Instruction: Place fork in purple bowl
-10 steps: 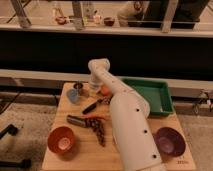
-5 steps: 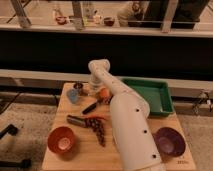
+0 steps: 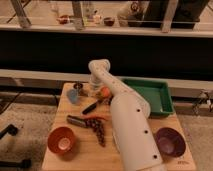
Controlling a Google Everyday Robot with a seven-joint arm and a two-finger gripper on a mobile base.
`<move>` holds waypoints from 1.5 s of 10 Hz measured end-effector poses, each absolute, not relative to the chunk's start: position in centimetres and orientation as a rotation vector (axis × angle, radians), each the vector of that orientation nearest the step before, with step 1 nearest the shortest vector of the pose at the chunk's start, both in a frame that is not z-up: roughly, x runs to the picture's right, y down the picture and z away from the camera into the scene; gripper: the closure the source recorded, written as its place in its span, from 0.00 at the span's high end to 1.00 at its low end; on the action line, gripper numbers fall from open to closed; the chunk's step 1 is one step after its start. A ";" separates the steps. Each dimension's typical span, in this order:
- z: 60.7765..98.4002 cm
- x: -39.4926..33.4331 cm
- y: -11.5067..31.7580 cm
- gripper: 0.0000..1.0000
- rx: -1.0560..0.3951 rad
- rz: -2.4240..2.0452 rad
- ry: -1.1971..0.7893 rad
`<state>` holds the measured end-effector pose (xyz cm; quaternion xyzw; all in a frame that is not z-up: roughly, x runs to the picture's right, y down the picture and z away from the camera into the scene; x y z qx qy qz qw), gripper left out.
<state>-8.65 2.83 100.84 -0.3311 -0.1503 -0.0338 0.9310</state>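
The purple bowl [image 3: 169, 141] stands at the front right of the wooden table [image 3: 60, 162]. A thick dark grey cylinder lies left of centre, in front of the black-handled tool with a red tip [image 3: 93, 106]. My white arm rises from the front and bends down at the table's back. The gripper [image 3: 96, 90] hangs low over the back of the table, next to a small can [image 3: 79, 87] and an orange object [image 3: 105, 92], well away from the purple bowl.
An orange-red bowl [image 3: 62, 140] stands at the front left. A green tray [image 3: 150, 96] sits at the back right. A blue cup [image 3: 73, 96] stands at the back left. A dark brown cluster [image 3: 98, 131] lies mid-table. A dark counter runs behind.
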 end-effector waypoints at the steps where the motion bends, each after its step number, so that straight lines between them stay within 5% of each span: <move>1: 100.8 -8.7 2.8 0.10 -0.678 -0.070 -0.308; 15: 94.1 -10.6 -2.4 0.10 -0.567 -0.069 -0.466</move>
